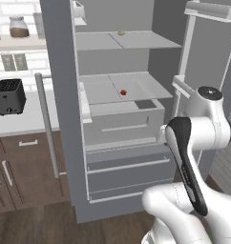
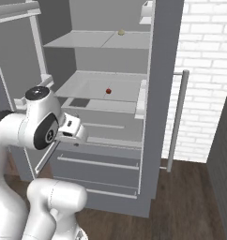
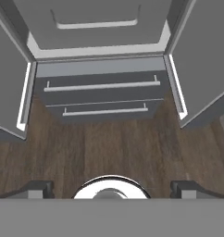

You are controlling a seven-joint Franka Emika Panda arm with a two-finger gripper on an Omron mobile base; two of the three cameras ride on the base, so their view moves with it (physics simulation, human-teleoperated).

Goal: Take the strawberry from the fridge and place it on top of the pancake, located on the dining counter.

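Strawberry (image 1: 123,92) is sitting on the middle shelf (image 1: 146,86) of the open fridge (image 1: 65,119), towards the back; both doors are standing wide, giving the arm clear access; the gripper (image 3: 112,187) is hanging low, pointing down at the floor (image 3: 109,148) before the drawers (image 3: 102,88), its fingers spread fully apart, holding nothing; reaching up to the berry is likely next.

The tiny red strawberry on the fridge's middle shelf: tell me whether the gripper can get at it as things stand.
Probably yes. Both doors of the tall grey fridge stand open, and the tiny red strawberry lies alone on the pale shelf. The open gripper points at the floor, so the arm must lift first.
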